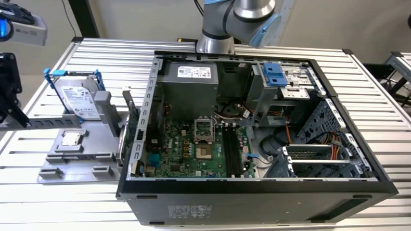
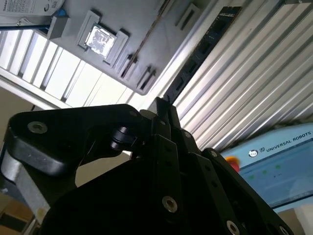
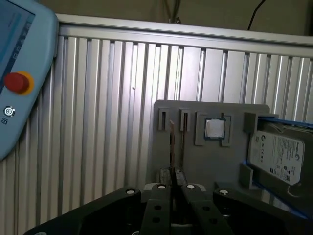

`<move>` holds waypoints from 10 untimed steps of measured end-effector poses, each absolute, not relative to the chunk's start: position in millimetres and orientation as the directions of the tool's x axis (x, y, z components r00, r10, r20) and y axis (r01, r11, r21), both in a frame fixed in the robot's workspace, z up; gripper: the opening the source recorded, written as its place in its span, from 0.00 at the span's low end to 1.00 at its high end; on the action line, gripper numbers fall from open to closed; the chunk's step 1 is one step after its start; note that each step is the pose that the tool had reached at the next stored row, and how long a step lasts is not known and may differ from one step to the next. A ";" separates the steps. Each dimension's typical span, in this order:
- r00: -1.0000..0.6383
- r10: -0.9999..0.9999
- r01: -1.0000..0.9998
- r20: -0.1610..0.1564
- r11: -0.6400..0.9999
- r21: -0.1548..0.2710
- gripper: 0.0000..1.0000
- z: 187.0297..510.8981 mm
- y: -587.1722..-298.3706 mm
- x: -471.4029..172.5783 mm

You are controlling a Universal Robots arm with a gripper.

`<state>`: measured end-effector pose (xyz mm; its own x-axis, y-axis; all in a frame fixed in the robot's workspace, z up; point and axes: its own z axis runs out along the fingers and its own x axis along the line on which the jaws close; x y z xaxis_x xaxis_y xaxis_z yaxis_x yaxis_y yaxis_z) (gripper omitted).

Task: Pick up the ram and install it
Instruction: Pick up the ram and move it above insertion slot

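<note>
In the first wrist view the black two-fingered gripper hangs apart from the flat grey plastic holder tray, its fingers closed on the ram. The ram, a long thin circuit-board stick seen edge-on, is held up clear of that tray. In that view it appears beside the tray's square silver processor chip.

White label, dense small print, on hard drive, ahead of claw and off to one side; not legible. Line of brand lettering with small logo on teach pendant, close beside claw. Round symbol on pendant face. White barcode sticker on power supply and grey sticker on computer case front, both farther from claw; print too small to read.
</note>
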<state>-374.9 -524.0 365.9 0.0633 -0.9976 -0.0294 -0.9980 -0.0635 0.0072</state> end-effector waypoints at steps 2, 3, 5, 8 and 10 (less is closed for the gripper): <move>0.062 -0.998 -0.998 -0.029 -0.062 0.007 0.00 369.7 -524.0 -374.9; 0.060 -0.998 -0.998 -0.030 -0.060 0.007 0.00 371.6 -524.0 -374.9; 0.049 -0.998 -0.999 -0.031 -0.049 0.007 0.00 374.0 -523.9 -375.0; 0.021 -0.999 -1.000 -0.033 -0.021 0.006 0.00 375.9 -523.9 -374.9; 0.003 -0.999 -1.000 -0.034 -0.004 0.006 0.00 377.9 -523.9 -374.9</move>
